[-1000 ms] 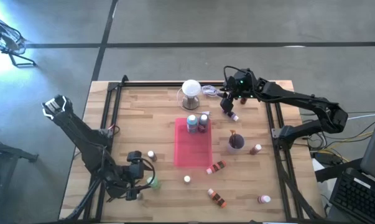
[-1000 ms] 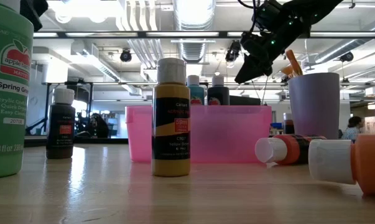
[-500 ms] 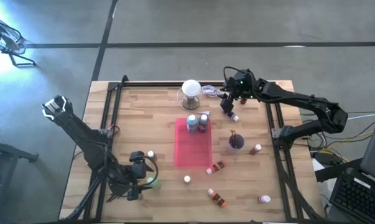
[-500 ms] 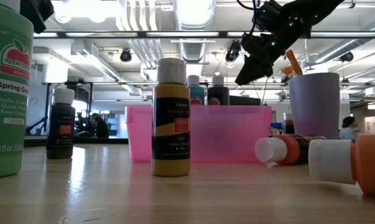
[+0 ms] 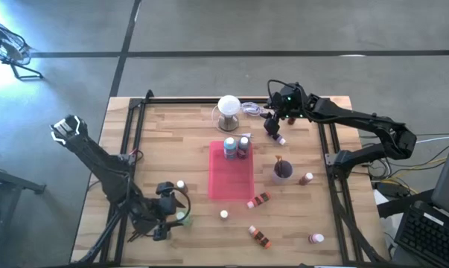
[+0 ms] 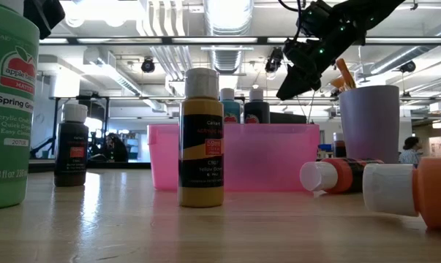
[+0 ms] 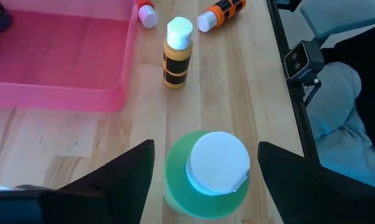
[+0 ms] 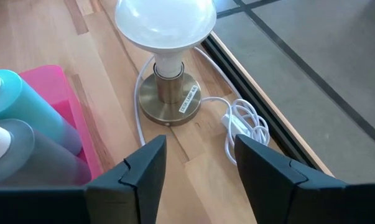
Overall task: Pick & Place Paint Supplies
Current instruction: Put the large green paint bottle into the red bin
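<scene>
My left gripper (image 7: 206, 168) straddles the white-capped green bottle (image 7: 207, 176) (label reads "Spring Green"), fingers spread; my right gripper (image 8: 196, 165) hangs spread near the lamp (image 8: 165, 37)

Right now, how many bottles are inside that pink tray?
2: a teal bottle and a dark bottle, standing side by side at the pink tray's far end. None looks hidden from above.
</scene>
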Motion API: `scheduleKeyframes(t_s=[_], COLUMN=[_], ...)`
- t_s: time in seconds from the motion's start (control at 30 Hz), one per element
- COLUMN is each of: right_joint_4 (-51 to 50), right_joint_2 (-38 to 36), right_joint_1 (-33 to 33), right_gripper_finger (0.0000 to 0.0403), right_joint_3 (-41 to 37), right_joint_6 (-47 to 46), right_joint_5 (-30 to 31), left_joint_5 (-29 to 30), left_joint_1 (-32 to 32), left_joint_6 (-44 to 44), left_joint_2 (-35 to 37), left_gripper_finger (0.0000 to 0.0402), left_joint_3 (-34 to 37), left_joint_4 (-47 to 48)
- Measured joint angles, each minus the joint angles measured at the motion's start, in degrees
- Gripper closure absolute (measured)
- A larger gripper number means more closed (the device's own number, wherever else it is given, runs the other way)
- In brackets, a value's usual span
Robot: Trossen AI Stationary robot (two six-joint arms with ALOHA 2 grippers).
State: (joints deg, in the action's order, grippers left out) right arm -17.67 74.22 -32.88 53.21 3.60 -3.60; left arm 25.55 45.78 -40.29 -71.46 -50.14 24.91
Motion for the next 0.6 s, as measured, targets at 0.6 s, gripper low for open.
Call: scheduleKeyframes(t_s=[0.6], right_joint_4=[0.00], right_joint_2=[0.00], right_joint_1=[0.00], right_gripper_finger=[0.0264], right_joint_3=[-0.02], right_joint_6=[0.43], right_joint_5=[0.01], left_joint_5=[-0.54], left_joint_1=[-0.31], left_joint_6=[0.21], left_joint_2=[0.20], left_gripper_finger=[0.0127], left_joint_3=[2.70], left_joint_4=[-3.88])
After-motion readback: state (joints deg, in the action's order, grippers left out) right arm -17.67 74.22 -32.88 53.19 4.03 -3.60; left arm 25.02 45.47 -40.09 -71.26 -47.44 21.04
